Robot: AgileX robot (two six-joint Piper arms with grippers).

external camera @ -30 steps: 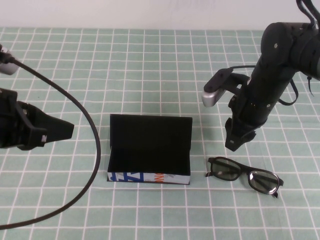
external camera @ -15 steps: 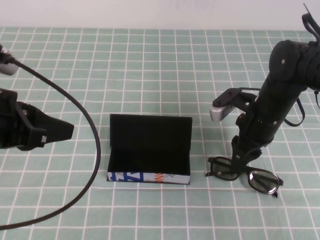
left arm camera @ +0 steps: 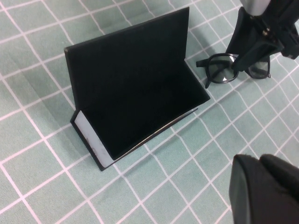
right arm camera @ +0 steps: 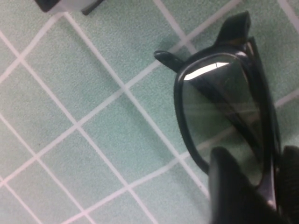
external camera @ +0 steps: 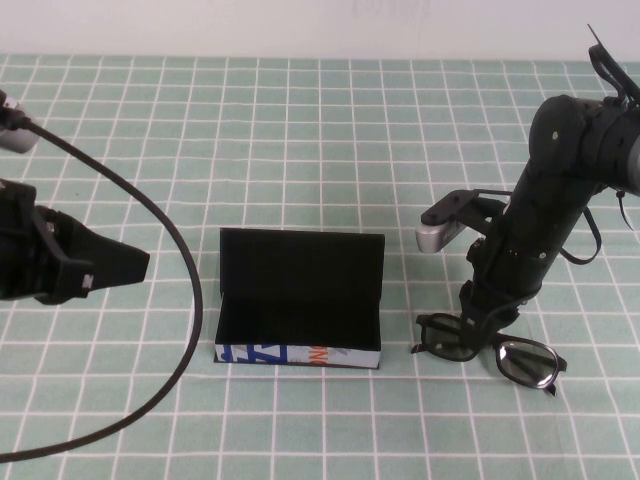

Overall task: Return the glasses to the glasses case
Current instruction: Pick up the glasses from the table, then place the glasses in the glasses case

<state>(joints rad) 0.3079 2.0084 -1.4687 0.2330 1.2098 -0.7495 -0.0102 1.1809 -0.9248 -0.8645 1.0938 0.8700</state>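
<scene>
The black glasses [external camera: 525, 360] lie flat on the green checked cloth, just right of the glasses case [external camera: 300, 300]. The case is open, its lid upright and its printed front facing me. My right gripper [external camera: 480, 325] is down on the glasses' left half. In the right wrist view its fingers [right arm camera: 233, 186] are closing around the frame's rim beside the lens [right arm camera: 219, 98]. My left gripper [external camera: 135, 265] hovers left of the case, shut and empty. The left wrist view shows the left gripper [left arm camera: 261, 161], the case [left arm camera: 140, 93], the glasses [left arm camera: 222, 70] and the right gripper [left arm camera: 240, 63].
A black cable [external camera: 170, 260] loops from the left arm over the cloth, left of the case. The right arm's grey wrist camera [external camera: 438, 235] juts out just right of the case's right end. The cloth's far edge meets a white wall.
My right gripper has come down and toward me from above the cloth onto the glasses' left half. The glasses, the case and the left arm have not moved.
</scene>
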